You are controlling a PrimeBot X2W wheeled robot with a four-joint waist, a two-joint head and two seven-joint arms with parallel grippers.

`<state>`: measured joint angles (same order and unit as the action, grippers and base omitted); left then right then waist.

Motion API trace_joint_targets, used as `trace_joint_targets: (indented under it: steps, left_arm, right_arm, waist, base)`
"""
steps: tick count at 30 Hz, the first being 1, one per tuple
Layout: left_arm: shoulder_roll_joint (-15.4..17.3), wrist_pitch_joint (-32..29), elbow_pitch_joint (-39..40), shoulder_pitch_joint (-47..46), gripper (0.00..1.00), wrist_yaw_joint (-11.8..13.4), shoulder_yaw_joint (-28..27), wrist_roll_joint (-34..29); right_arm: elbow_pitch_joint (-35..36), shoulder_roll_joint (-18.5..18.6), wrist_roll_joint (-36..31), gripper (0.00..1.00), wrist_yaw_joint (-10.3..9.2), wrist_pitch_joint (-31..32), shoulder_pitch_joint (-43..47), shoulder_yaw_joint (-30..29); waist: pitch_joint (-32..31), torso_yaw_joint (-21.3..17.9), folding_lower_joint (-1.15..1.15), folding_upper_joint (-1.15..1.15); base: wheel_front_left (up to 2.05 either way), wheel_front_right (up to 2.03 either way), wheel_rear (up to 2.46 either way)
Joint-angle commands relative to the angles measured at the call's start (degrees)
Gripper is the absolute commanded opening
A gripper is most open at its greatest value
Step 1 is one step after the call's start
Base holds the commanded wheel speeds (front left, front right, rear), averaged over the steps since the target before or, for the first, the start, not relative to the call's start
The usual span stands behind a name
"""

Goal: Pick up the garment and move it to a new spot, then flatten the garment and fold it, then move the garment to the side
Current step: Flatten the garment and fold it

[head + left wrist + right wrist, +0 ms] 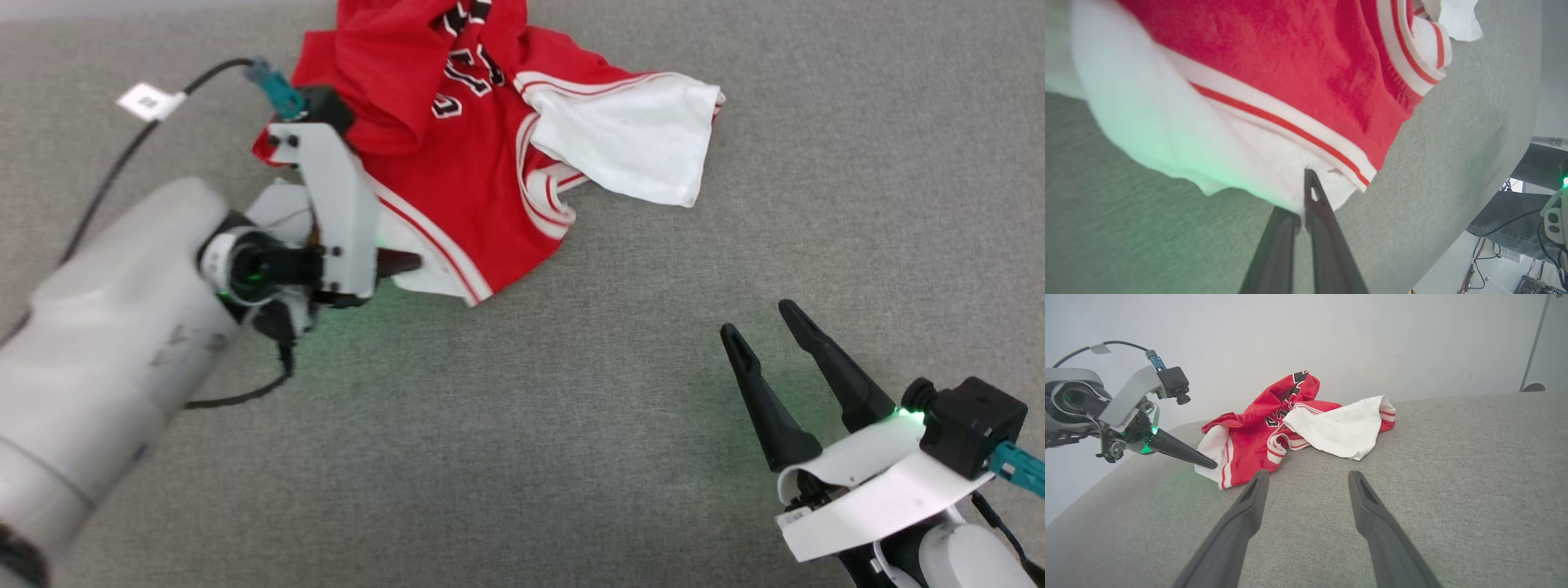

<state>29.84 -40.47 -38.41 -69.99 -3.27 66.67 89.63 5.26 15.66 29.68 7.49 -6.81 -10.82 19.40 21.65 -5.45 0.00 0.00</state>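
1. You see the garment (457,188) lying crumpled on the grey fabric surface (531,425). It is red, bunched into folds rather than spread flat, and part of its black, white-outlined lettering (465,73) shows between the creases.
2. One white sleeve (645,151) spills out of the garment's side nearest the right arm. In the right wrist view that sleeve (1339,428) lies at the right-hand side of the red heap (1249,437).
3. Your left gripper (408,264) is at the garment's near corner on the left arm's side, where a white panel meets the red-and-white striped trim (1290,126).
4. In the left wrist view the left gripper (1300,196) has its two dark fingers pressed close together on that white edge of the garment (1290,61) — one finger lies over the cloth, the other goes under it.
5. From the right wrist view, the left gripper's tip (1208,463) touches that same white corner.
6. Your right gripper (758,320) sits well apart from the garment on the near side, over bare surface. Its fingers are spread wide with nothing between them — the right wrist view (1308,475) shows the gap plainly, pointing toward the garment.
7. A green glow tints the surface beside the garment's pinched corner.
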Motion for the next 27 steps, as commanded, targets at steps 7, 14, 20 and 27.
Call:
trace_joint_targets:
  steps: [7, 14, 20, 27]
  left_arm:
    - [12.1, -4.1, 7.9, 1.1, 0.0, -0.8, -0.4, 0.4]
    - [23.4, -4.9, 17.0, 2.9, 0.0, 3.4, -0.3, -1.1]
    - [23.3, 0.0, 15.9, 6.8, 0.0, 5.3, 0.2, -1.9]
    - [21.2, 8.2, 11.9, 9.9, 1.0, 5.3, -0.6, -3.1]
  right_arm:
    - [0.0, -0.3, -0.2, 1.0, 0.0, 0.3, 2.5, -0.9]
    - [0.9, 0.1, -0.1, 1.0, 0.0, 1.2, 3.3, -1.5]
    - [1.8, 0.8, -0.6, 1.0, 0.0, 2.1, 3.3, -1.5]
    - [3.5, 3.0, -0.8, 1.0, 0.0, 5.2, 2.5, -1.2]
  waist:
    - [-3.7, 2.4, 0.0, 0.0]
    - [-4.7, 3.1, 0.0, 0.0]
    - [-4.8, 3.0, 0.0, 0.0]
    - [-5.4, 3.7, 0.0, 0.0]
  base:
    - [0.0, 0.0, 0.0]
    - [0.0, 0.0, 0.0]
    - [0.0, 0.0, 0.0]
    - [0.0, 0.0, 0.0]
